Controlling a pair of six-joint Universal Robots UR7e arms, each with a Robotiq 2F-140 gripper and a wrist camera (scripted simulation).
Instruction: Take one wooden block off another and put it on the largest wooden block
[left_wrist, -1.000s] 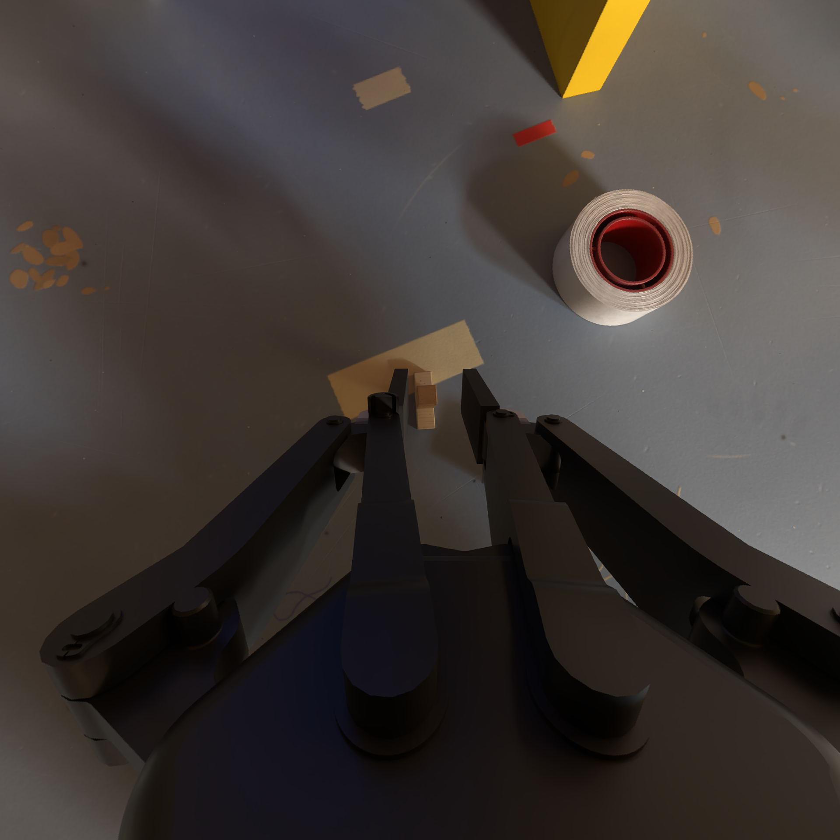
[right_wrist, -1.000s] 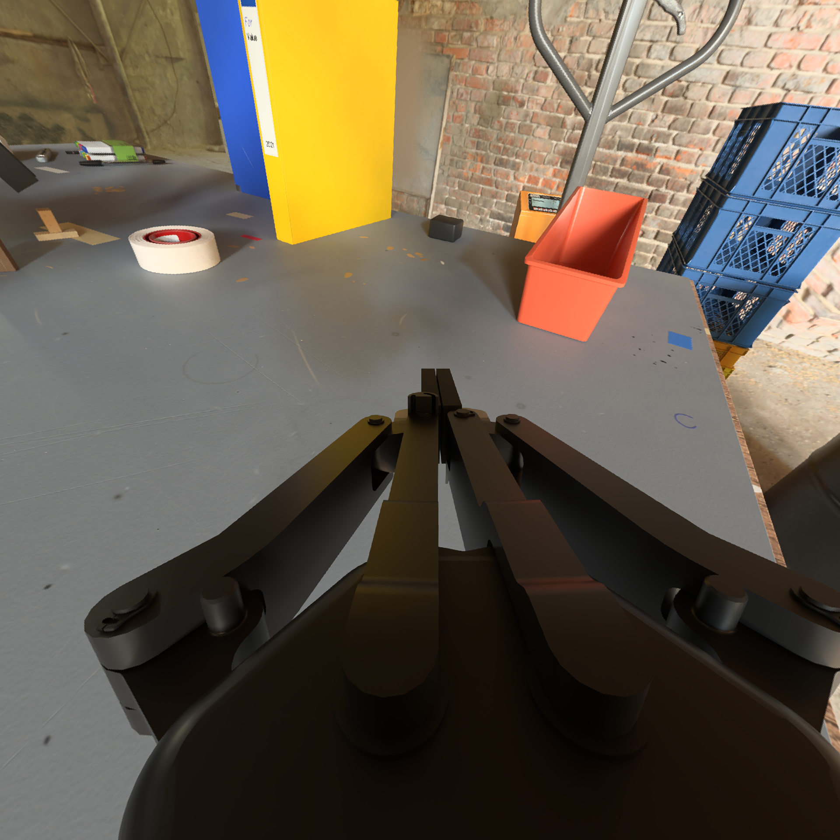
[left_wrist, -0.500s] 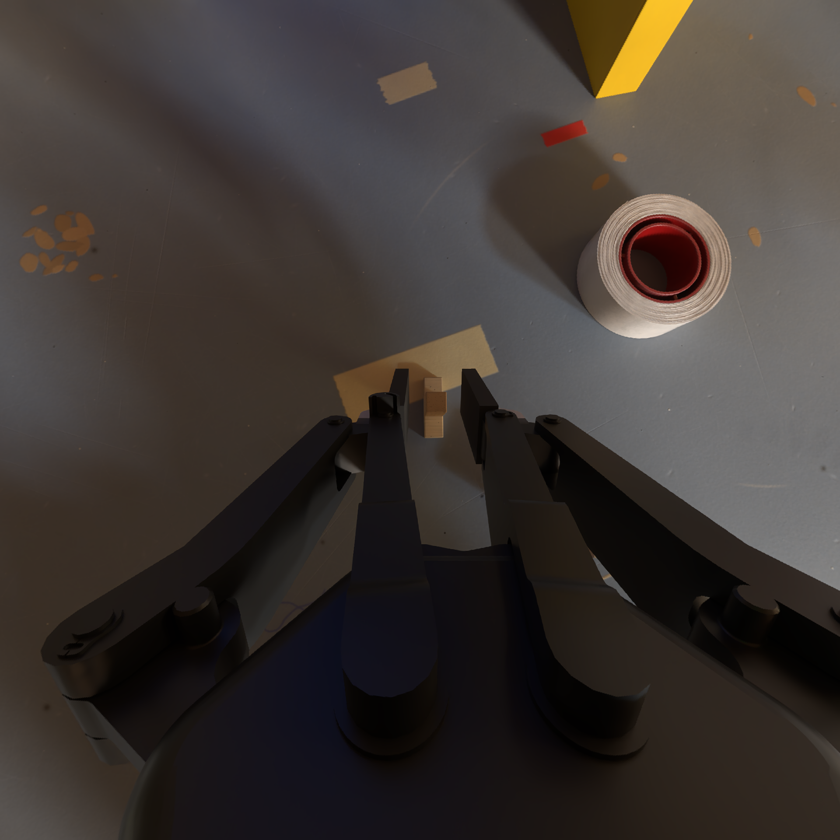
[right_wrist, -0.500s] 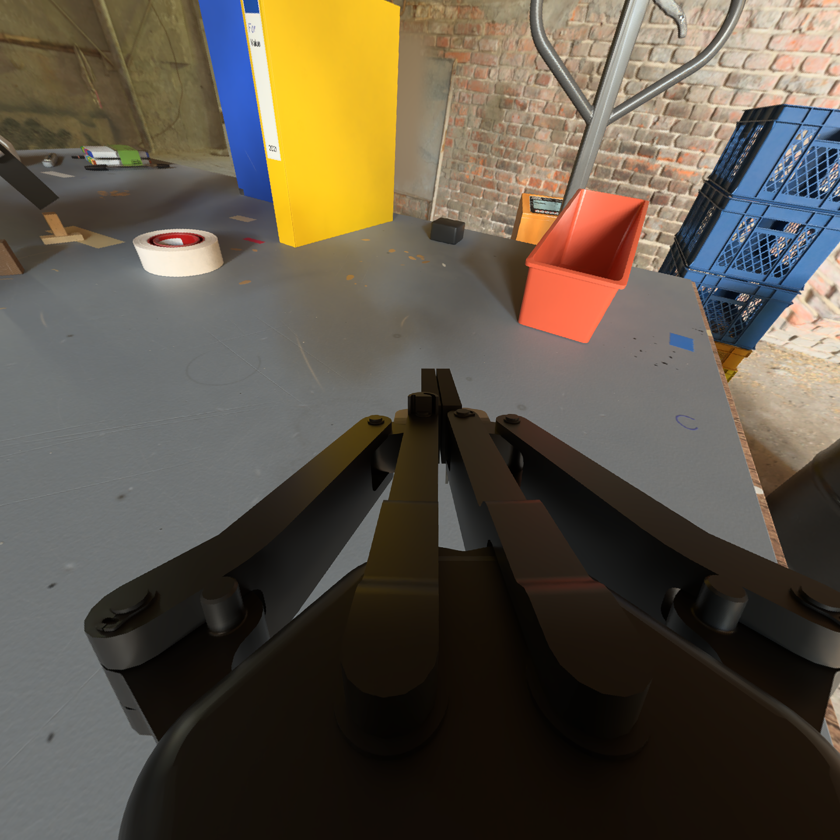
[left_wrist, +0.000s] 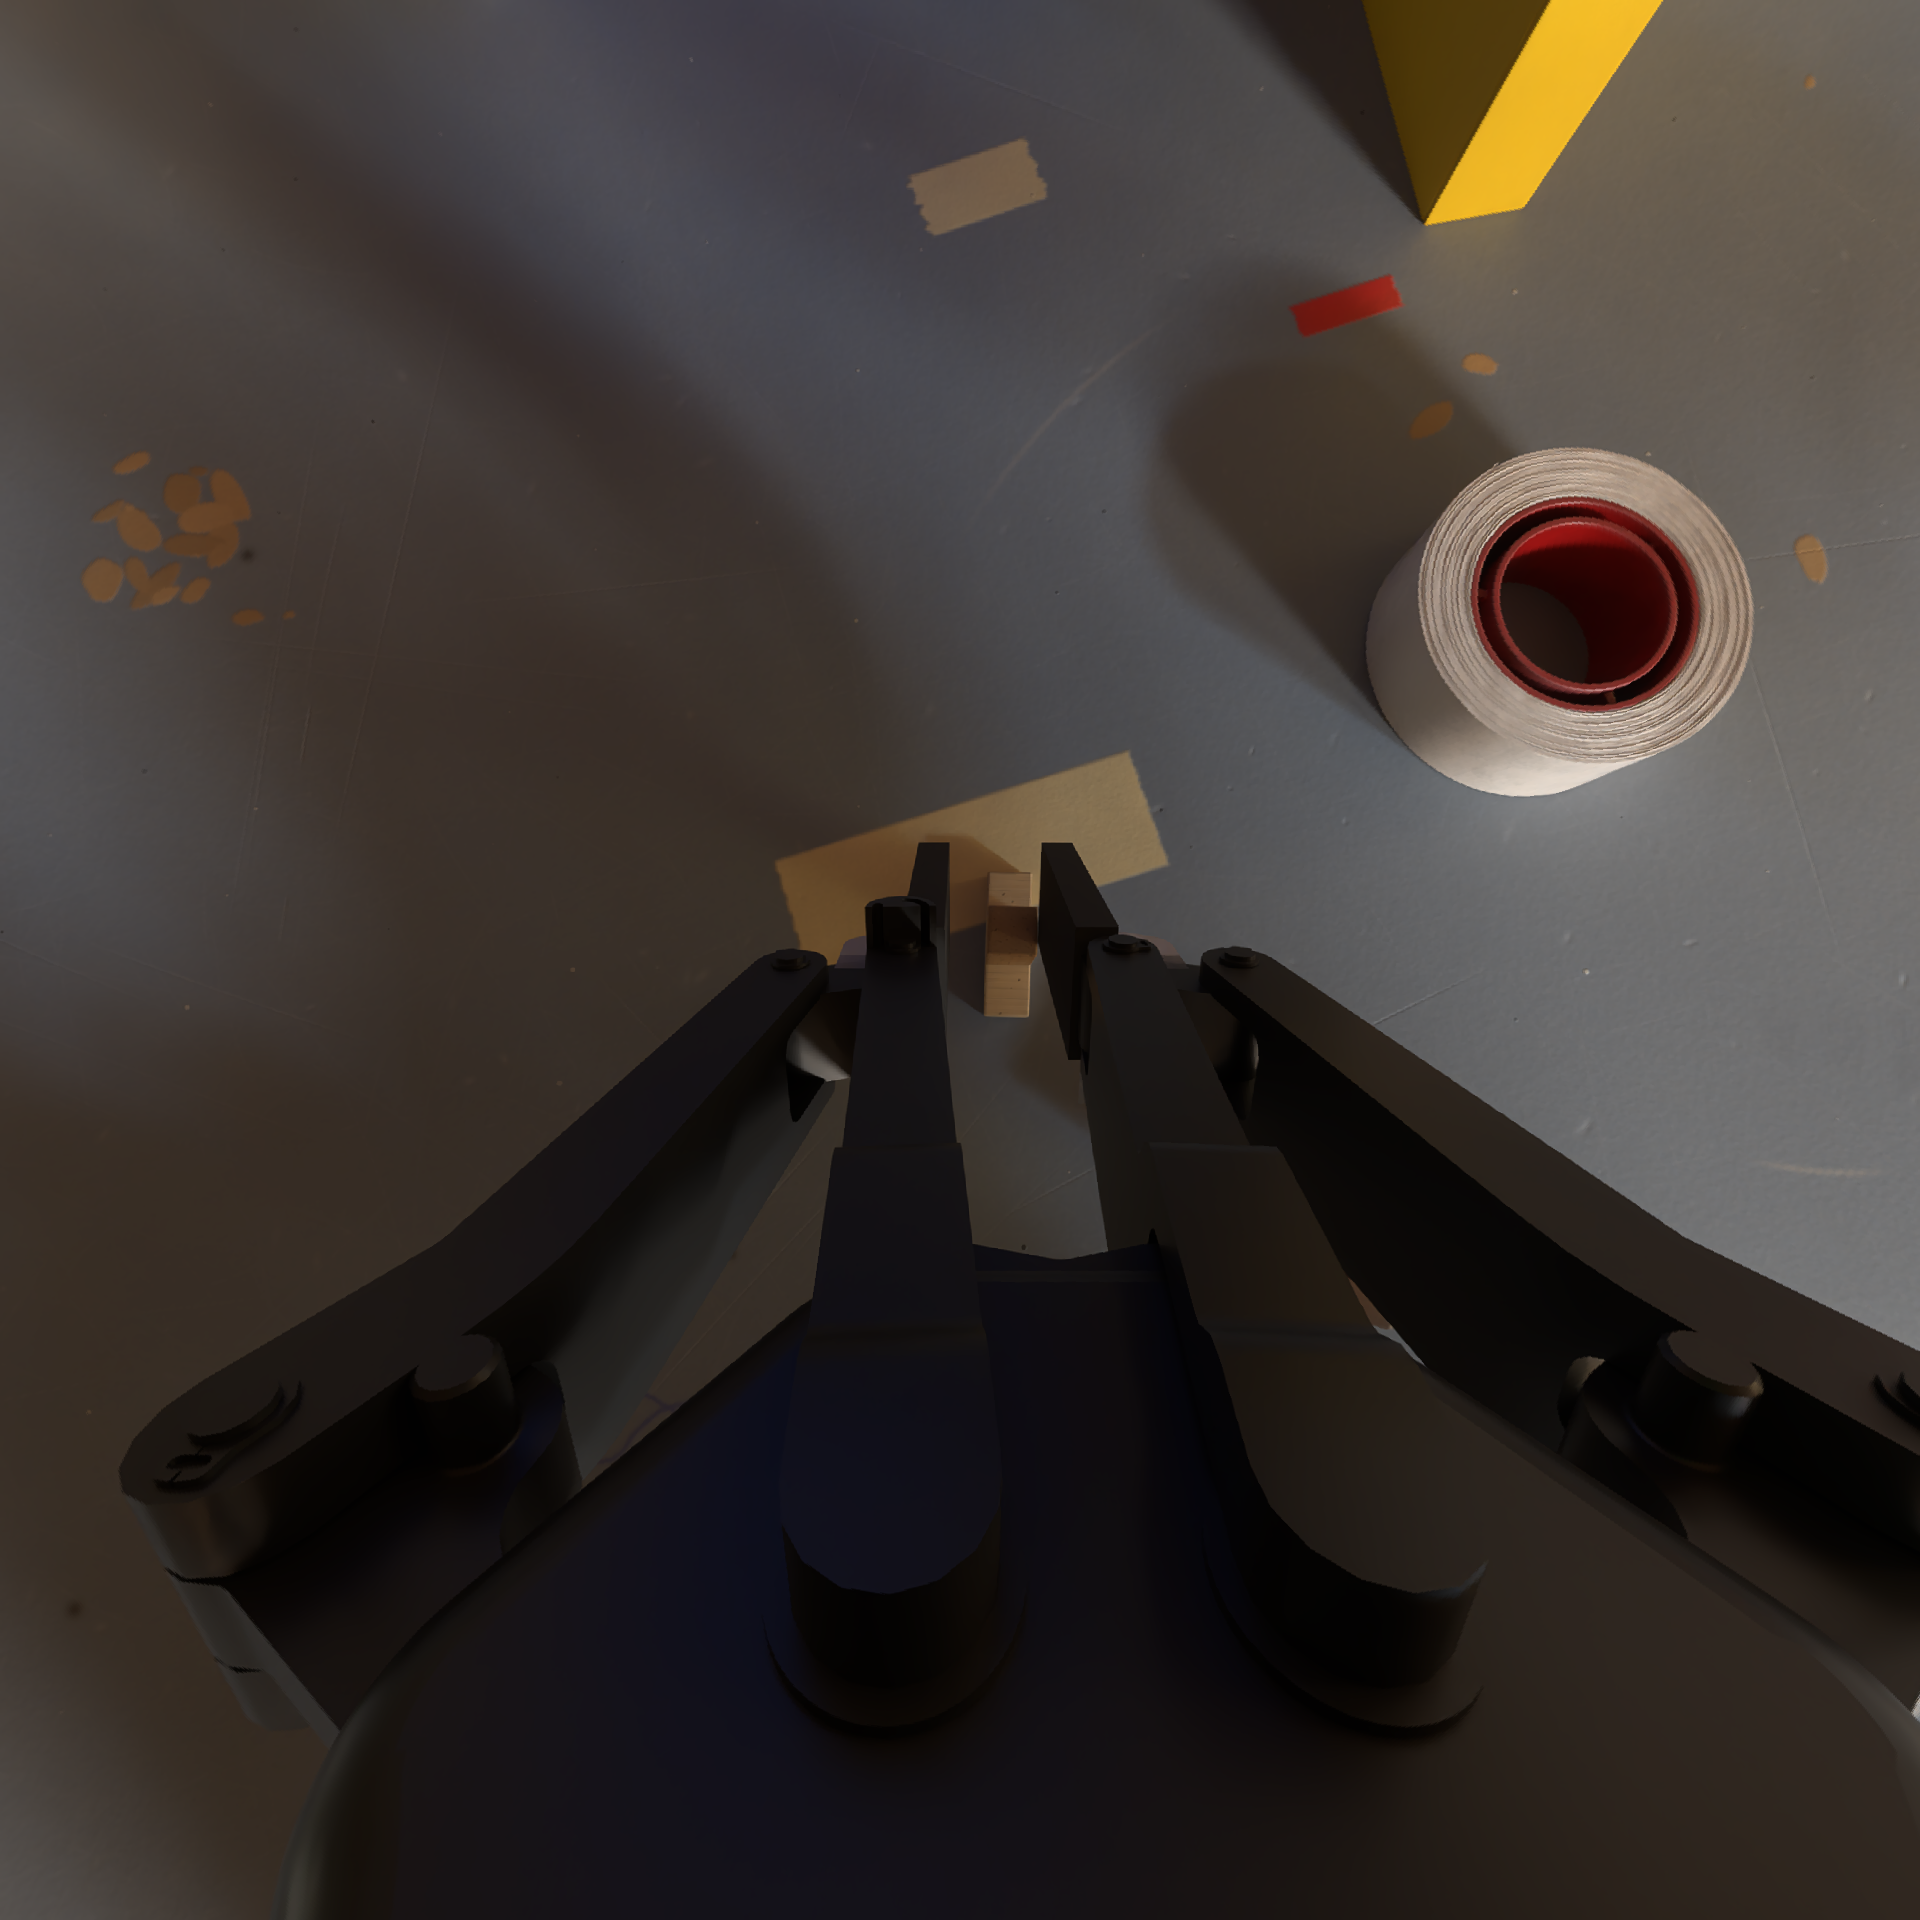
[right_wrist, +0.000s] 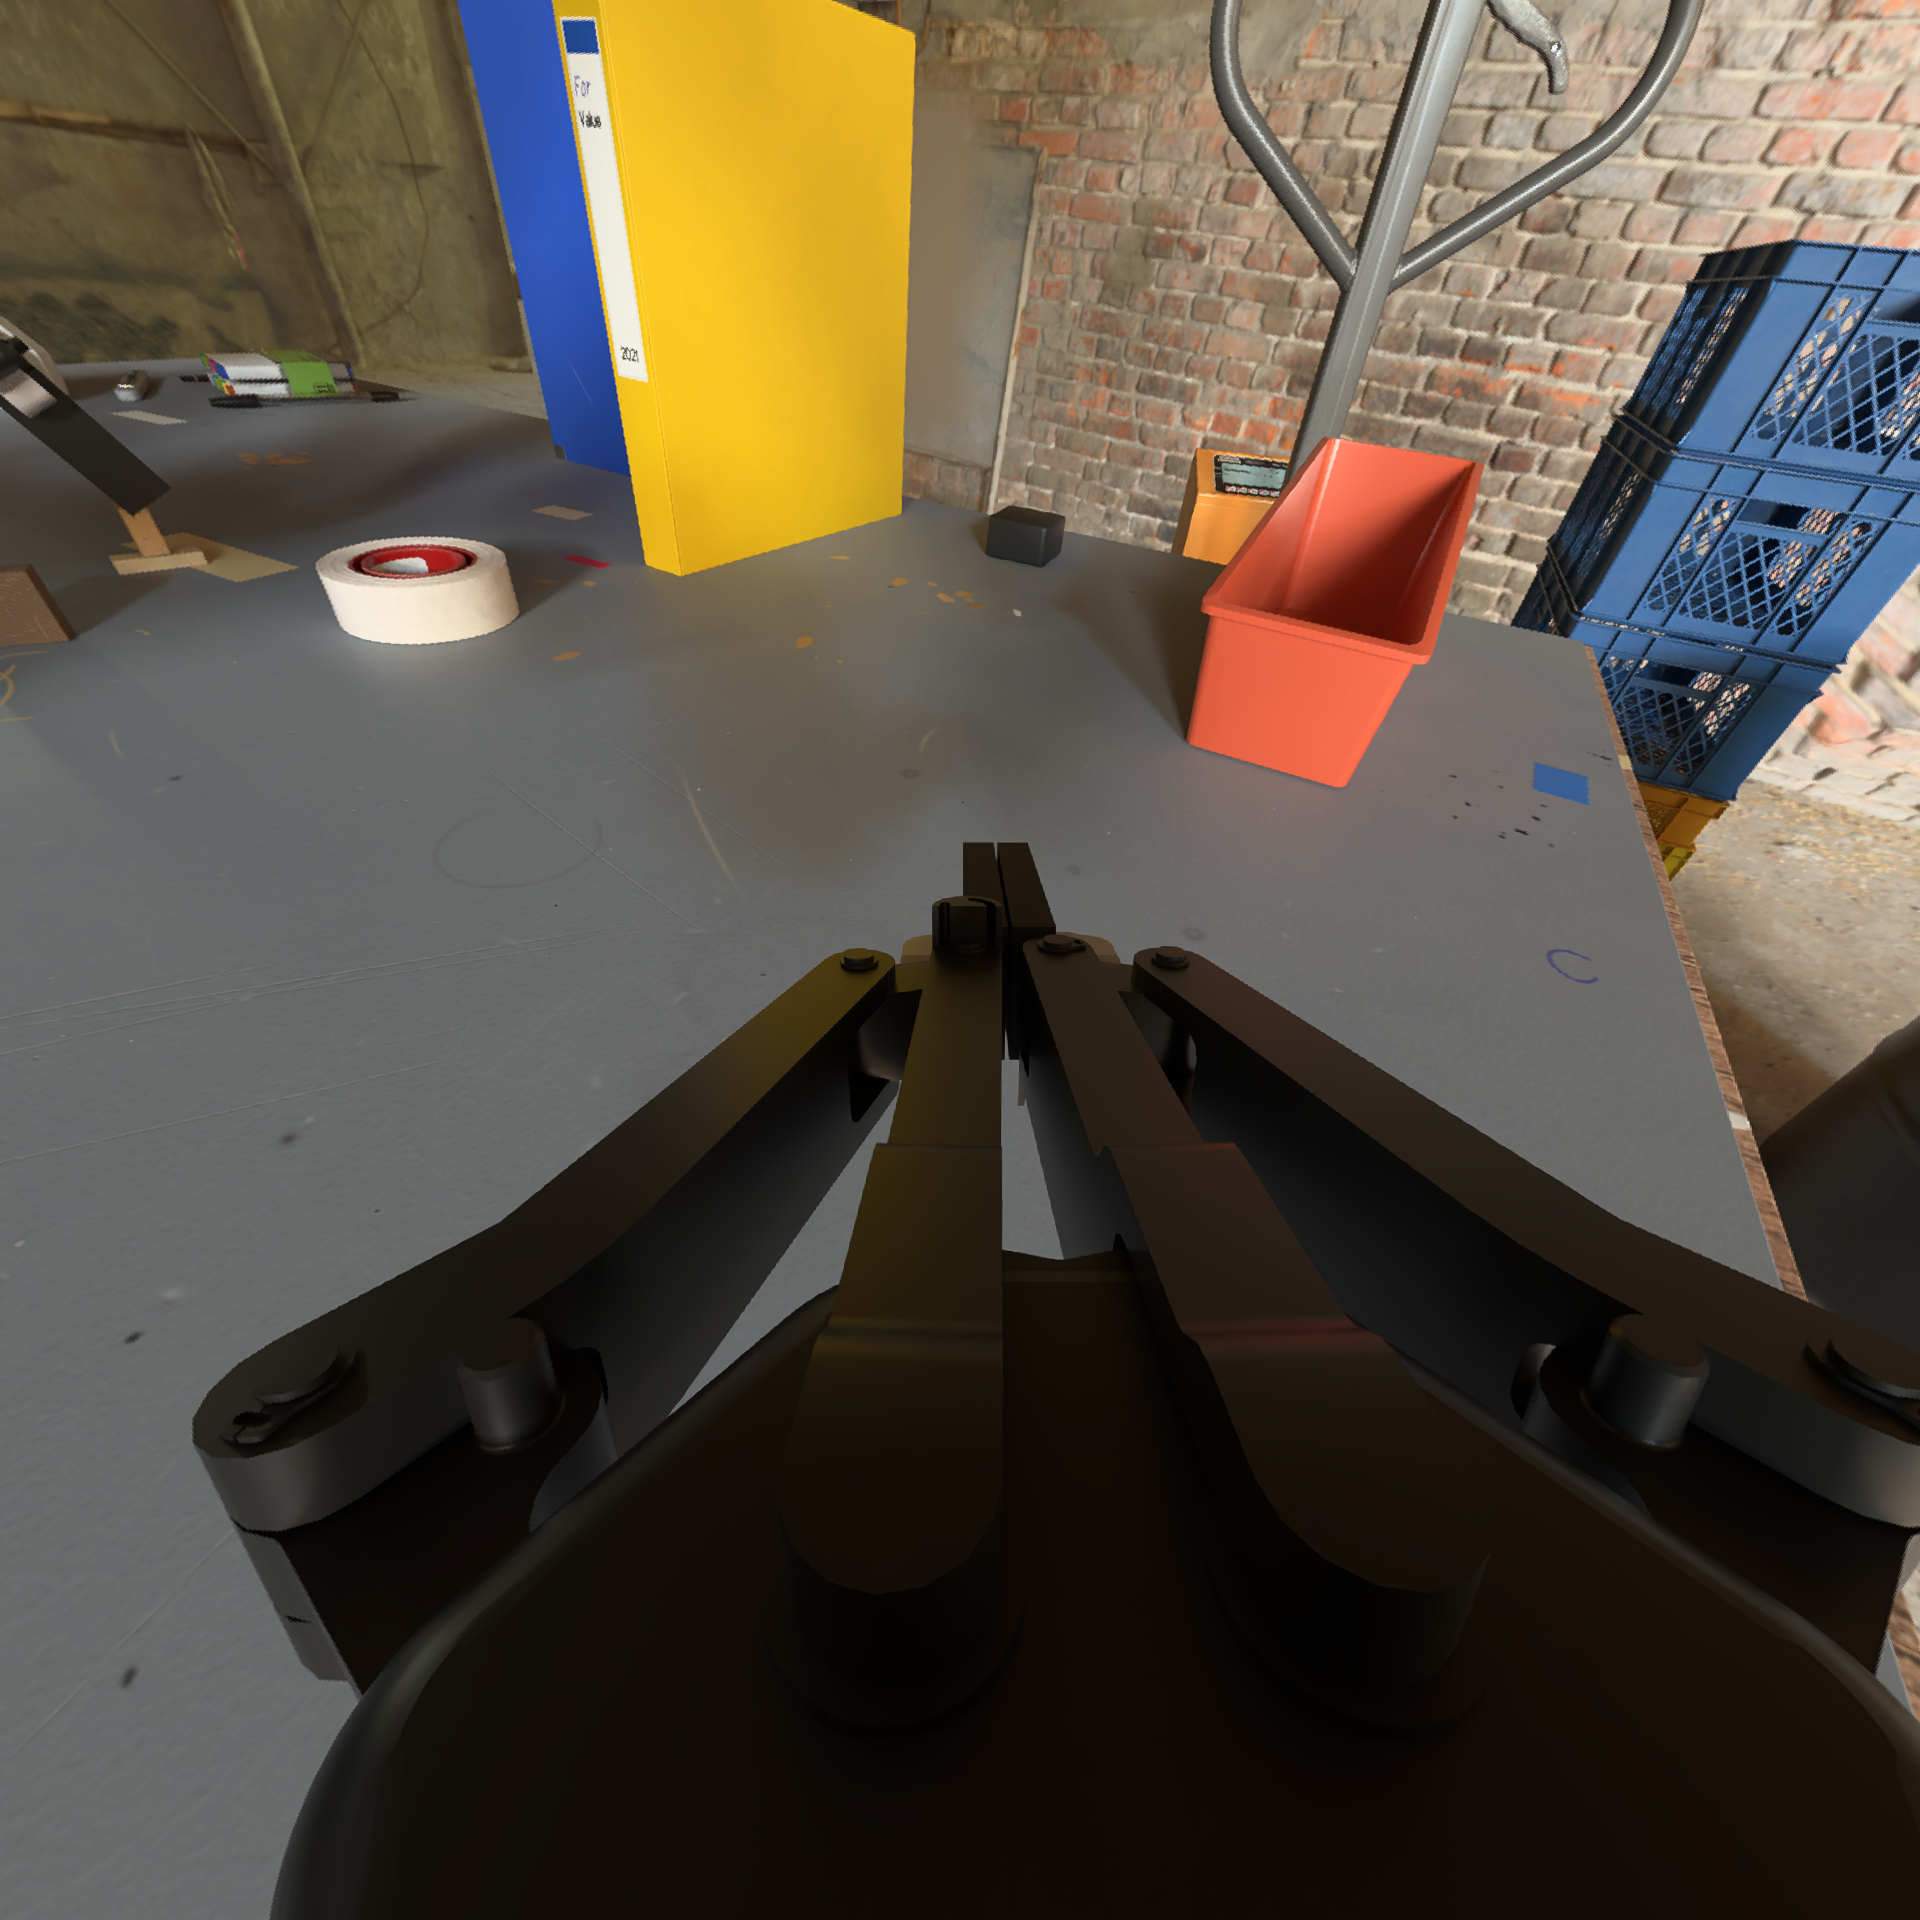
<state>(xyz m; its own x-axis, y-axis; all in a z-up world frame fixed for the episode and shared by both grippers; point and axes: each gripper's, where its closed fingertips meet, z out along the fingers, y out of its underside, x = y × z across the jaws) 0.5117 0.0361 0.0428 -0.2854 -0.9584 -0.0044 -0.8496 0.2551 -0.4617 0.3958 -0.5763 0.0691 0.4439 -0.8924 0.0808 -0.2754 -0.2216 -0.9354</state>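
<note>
The counter (right_wrist: 727, 935) is looking matt grey, lightly scuffed. The blocks (left_wrist: 1008, 940) are showing pale, unfinished wood. The tape roll (left_wrist: 1558, 623) is looking papery and matt around a glossy red core. The bin (right_wrist: 1320, 623) is showing smooth orange plastic. The fingers (left_wrist: 930, 904) are looking matt black.

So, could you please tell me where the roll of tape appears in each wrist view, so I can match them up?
Left wrist view: the roll of tape sits upper right, beyond and to the right of the left gripper.
Right wrist view: it lies upper left, far off on the table.
Shared landmark: the yellow binder, standing just behind the roll.
</note>
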